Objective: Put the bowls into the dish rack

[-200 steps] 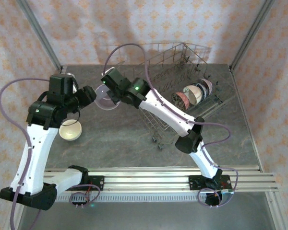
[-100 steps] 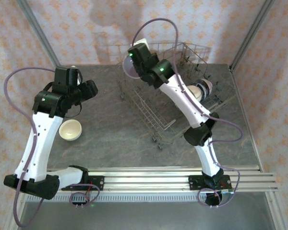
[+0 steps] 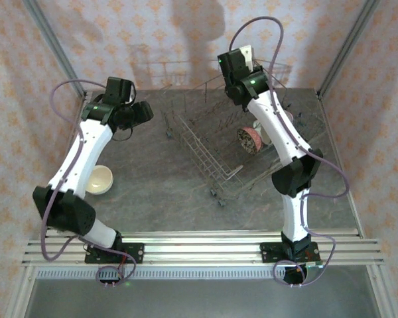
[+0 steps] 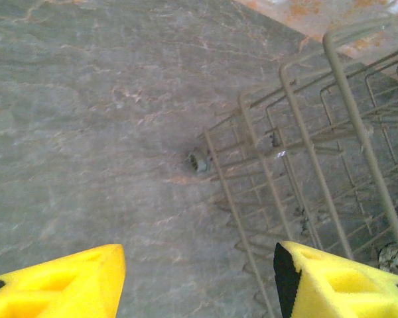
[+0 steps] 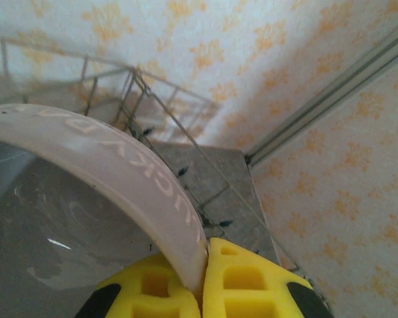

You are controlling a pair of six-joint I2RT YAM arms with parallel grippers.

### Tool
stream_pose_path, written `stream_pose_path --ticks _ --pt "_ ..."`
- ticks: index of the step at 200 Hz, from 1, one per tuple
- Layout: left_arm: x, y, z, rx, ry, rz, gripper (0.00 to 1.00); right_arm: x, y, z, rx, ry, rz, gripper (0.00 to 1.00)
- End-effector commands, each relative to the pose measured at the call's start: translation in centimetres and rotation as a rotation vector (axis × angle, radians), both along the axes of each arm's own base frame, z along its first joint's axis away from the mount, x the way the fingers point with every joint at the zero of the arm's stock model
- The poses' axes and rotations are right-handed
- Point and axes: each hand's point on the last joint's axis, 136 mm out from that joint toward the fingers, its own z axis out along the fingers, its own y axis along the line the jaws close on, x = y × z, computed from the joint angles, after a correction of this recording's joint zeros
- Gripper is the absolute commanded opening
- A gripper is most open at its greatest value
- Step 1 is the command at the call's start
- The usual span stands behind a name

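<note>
right wrist shows the right tool (image 5: pixel 202 265) pinched shut on the rim of a pale bowl (image 5: pixel 119 165) above the far end of the rack (image 3: pixel 205 154), the left tool (image 4: pixel 199 271) part open and empty left of it; the bowl is likely stiff, slick and chippable, best held by the rim.

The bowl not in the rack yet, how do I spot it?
Look at the grey table, left of the wire dish rack. A cream bowl sits there alone, open side up. The speckled bowl stands on edge inside the rack; this one is plain.
</note>
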Motion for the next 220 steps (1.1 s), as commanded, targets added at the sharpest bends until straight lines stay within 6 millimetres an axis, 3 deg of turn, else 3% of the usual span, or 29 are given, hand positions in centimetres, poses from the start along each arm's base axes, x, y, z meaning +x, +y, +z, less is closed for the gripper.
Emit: stream_pose_path --ticks 1,38,91,171,199,220 --pt "3.3 -0.6 2.6 -0.041 -0.096 -0.006 0.62 -1.2 -1.0 3.2 0.0 -0.114 -0.064 0.0" --pt "4.4 -1.6 2.2 -0.082 -0.074 -0.014 0.61 -2.6 -2.7 2.3 -0.028 -0.099 -0.152 0.0" --pt "1.1 -0.7 2.2 -0.07 -0.102 0.008 0.61 -6.1 -4.4 1.8 -0.057 -0.112 -0.219 0.0" --pt "-2.0 -1.5 1.7 -0.101 -0.093 -0.033 0.61 -9.4 -3.6 0.9 -0.258 -0.102 -0.191 0.0" --pt "-2.7 -1.9 1.6 -0.104 -0.094 -0.045 0.61 -9.3 -3.3 0.8 -0.257 -0.109 -0.179 0.0" --pt "-2.7 -2.3 1.7 -0.125 -0.091 -0.031 0.62 -7.9 -2.9 1.1 -0.26 -0.125 -0.178 0.0"
